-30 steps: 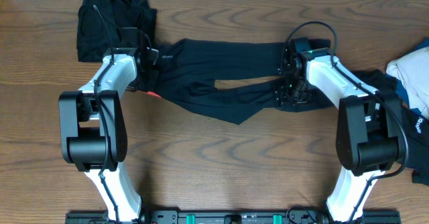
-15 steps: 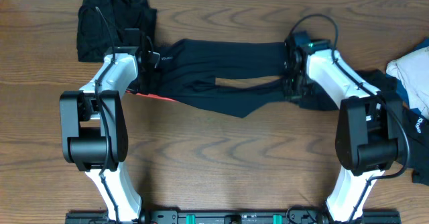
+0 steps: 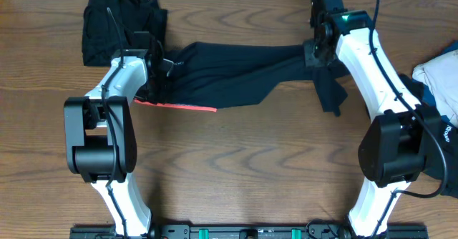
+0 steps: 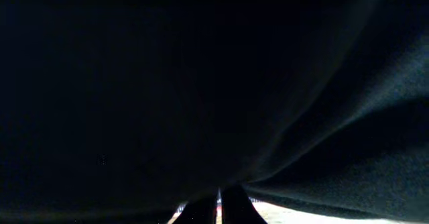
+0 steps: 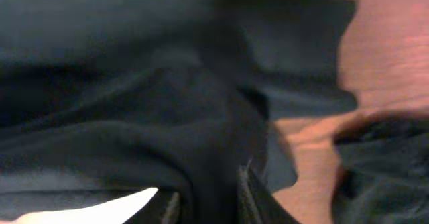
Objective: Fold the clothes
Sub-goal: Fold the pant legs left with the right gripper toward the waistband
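- The long black trouser-like garment [image 3: 229, 74] of soft fabric is seen stretched across the upper middle of the overhead frame, on the brown wooden table [image 3: 236, 160]. Its coral-red inner band [image 3: 175, 105] is exposed along the lower left edge.
- It is judged to be light, limp and without stiffness. Any unsupported part can be expected to sag and bunch, as the loose end drooping at the upper right does.
- It is best taken at both ends, by the waistband and the leg hems, so that it can be kept taut and laid flat.
- The left gripper [image 3: 156, 74] is closed fully on the left end of the garment. Its wrist view is filled with dark cloth, and the fingers are nearly together.
- The right gripper [image 3: 318, 53] stands at a narrow opening at the upper right. Black cloth appears to be pinched between its fingers [image 5: 251, 197], though that wrist view is blurred.
- A crumpled black garment heap [image 3: 114, 21] lies in the upper left corner, and white and blue clothes [image 3: 436, 74] lie at the right edge, both untouched.
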`<state>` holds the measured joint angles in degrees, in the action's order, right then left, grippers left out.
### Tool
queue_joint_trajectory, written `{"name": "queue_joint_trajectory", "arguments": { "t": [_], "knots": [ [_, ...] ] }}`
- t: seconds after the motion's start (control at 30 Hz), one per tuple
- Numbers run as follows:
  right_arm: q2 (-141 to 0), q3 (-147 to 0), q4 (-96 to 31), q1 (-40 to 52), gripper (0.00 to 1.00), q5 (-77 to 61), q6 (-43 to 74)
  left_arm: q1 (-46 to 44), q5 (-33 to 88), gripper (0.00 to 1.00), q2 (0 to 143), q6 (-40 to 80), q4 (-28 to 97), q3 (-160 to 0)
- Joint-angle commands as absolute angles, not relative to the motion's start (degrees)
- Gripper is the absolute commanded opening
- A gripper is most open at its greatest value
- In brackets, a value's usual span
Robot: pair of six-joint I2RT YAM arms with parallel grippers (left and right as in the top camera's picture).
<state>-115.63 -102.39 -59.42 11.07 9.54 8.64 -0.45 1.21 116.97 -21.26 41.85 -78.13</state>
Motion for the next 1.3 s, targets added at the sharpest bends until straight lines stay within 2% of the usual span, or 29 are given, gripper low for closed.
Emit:
{"name": "queue_joint_trajectory", "arguments": {
  "t": [0.0, 0.07, 0.13, 0.2, 0.27, 0.37, 0.6, 0.7, 0.8, 0.83, 0.97, 1.1, 1.27],
  "knots": [
    [-114.7, -104.7, -56.8, 9.8, 0.30, 15.4, 8.9, -0.8, 8.2, 0.06, 118.3, -20.5, 43.8, -74.7],
    [-114.7, -104.7, -53.9, 9.3, 0.39, 16.2, 8.0, -1.0, 11.3, 0.06, 115.6, -19.3, 44.5, -74.7],
    [-114.7, -104.7, -51.6, 8.5, 0.52, 16.6, 7.6, -1.1, 15.2, 0.07, 112.7, -19.2, 45.6, -74.7],
    [-114.7, -104.7, -50.5, 7.7, 0.66, 16.4, 7.6, -1.5, 20.5, 0.12, 109.7, -19.0, 47.3, -74.7],
    [-114.7, -104.7, -50.8, 6.9, 0.73, 16.1, 7.6, -2.2, 24.7, 0.17, 106.7, -18.7, 49.4, -74.7],
    [-114.7, -104.7, -52.4, 6.3, 0.73, 14.4, 7.6, -4.0, 25.3, 0.24, 103.3, -17.6, 51.7, -74.7],
    [-114.7, -104.7, -58.2, 6.6, 0.70, 6.3, 2.9, -10.8, 27.4, 0.25, 100.1, -14.4, 51.9, -74.2],
    [-114.7, -104.7, -60.8, 6.6, 0.61, 2.9, 2.3, -13.8, 27.4, 0.23, 101.1, -11.7, 50.5, -72.6],
    [-114.7, -104.7, -65.3, 6.8, 0.53, -4.7, -0.4, -15.2, 24.3, 0.08, 102.5, -6.2, 49.3, -72.2],
    [-114.8, -104.7, -66.4, 7.1, 0.52, -8.4, -1.8, -15.2, 22.4, 0.06, 102.8, -4.3, 49.0, -72.2],
    [-114.8, -104.3, -68.9, 10.0, 0.50, -22.8, -7.2, -14.4, 18.1, 0.06, 102.8, 0.4, 47.8, -72.2],
    [-114.8, -103.4, -68.1, 16.3, 0.60, -20.3, -12.3, -11.7, 15.0, 0.06, 102.7, 5.8, 47.2, -72.2],
    [-115.5, -101.4, -61.9, 27.7, 0.64, -5.4, -13.8, -6.3, 12.2, 0.09, 102.7, 13.2, 47.8, -72.2]
  ]
}}
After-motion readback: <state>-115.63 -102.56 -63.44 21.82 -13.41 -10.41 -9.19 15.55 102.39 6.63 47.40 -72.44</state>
